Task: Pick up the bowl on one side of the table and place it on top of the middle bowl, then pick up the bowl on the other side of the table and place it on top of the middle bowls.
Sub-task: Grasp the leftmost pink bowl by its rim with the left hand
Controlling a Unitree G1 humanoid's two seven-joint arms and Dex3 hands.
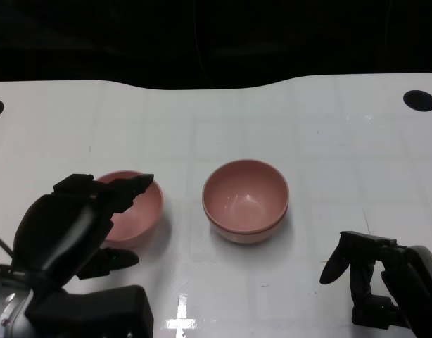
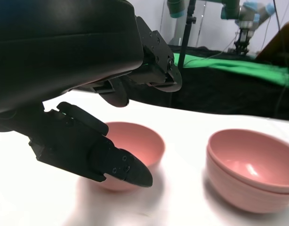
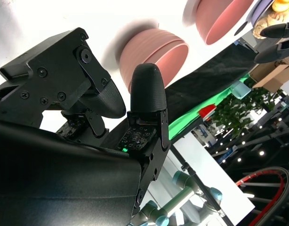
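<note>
A single pink bowl (image 1: 138, 208) sits on the white table (image 1: 328, 141) at the left. My left hand (image 1: 75, 225) is at its near-left rim, fingers reaching over the rim and thumb low beside it, holding nothing. In the left wrist view the bowl (image 2: 137, 146) lies beyond the spread fingers of that hand (image 2: 88, 61). At the middle, two pink bowls (image 1: 245, 201) are stacked one inside the other; the wrist view shows this stack (image 2: 250, 172) too. My right hand (image 1: 378, 282) hangs empty at the near right, well apart from the stack (image 3: 154, 49).
Two round black holes (image 1: 420, 100) mark the table's far corners. The table's far edge meets a dark backdrop. Beyond the table, the wrist views show green cloth (image 2: 238, 66), other robot arms and plants.
</note>
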